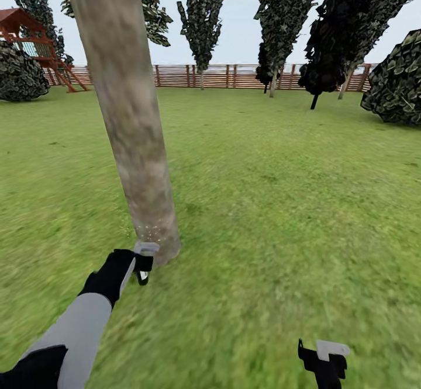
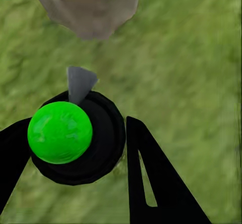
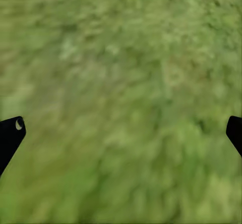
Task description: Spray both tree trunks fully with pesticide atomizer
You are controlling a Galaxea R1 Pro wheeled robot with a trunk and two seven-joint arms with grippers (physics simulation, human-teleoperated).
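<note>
A red playset (image 1: pixel 32 38) stood far left by the fence (image 1: pixel 234 76). The left end effector (image 2: pixel 75 153) was closed on the atomizer (image 2: pixel 75 138), green ball on top, just beside the foot of the trunk (image 1: pixel 131 132). Tiny specks dotted the bark there. Wide grass (image 1: pixel 280 202) lay past the trunk. The right end effector (image 1: pixel 324 360) hung wide open over grass, holding nothing. Dark trees (image 1: pixel 345 33) lined the far edge.

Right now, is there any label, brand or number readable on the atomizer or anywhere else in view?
None: no readable text anywhere.
Atomizer in the left gripper: plain green cap, black body, no label visible.
Tree trunk, fence, red playset: no signs.
</note>
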